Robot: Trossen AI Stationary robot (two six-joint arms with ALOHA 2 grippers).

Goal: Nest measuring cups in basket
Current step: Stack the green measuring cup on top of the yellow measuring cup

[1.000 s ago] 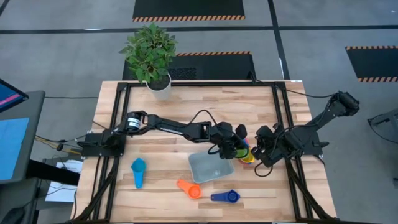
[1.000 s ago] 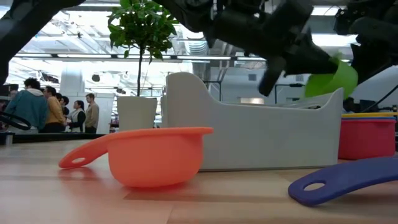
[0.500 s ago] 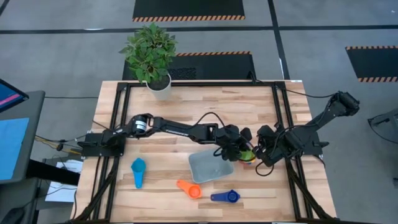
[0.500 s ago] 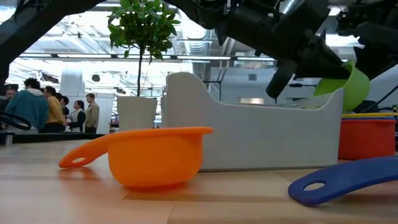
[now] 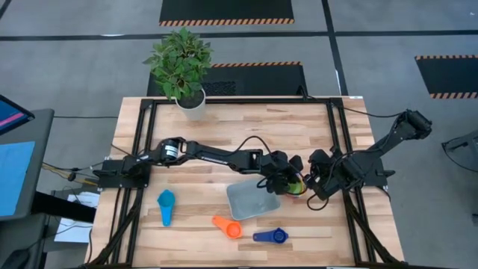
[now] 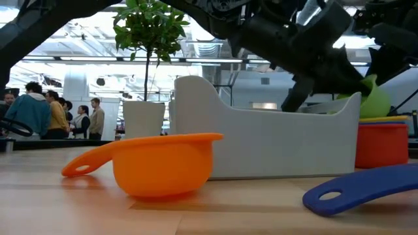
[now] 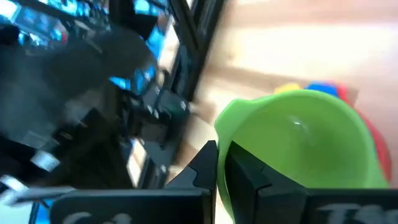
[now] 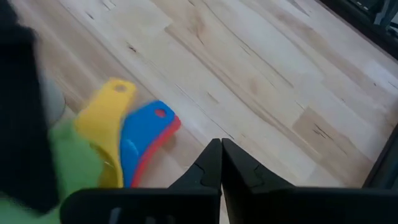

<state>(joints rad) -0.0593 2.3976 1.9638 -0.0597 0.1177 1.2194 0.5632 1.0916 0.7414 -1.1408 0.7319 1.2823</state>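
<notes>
Measuring cups lie scattered on the pale wooden slat table [image 5: 224,134] — a light blue plastic scoop [image 5: 166,205], an orange one [image 5: 228,226] and a dark blue one [image 5: 271,236] in front of the shallow grey-blue plastic basket [image 5: 252,199]. The left gripper [image 5: 287,179] is clamped on the green cup [image 7: 305,146], just above the stacked yellow, blue and red cups [image 8: 127,146] beside the basket. The right gripper [image 5: 314,187], fingers together, waits close by. A potted plant [image 5: 181,69] stands at the far edge — people [image 6: 49,114] stand in the room beyond.

Left pincer [image 7: 222,163] pinched shut; right pincer [image 8: 221,163] closed, empty.
</notes>
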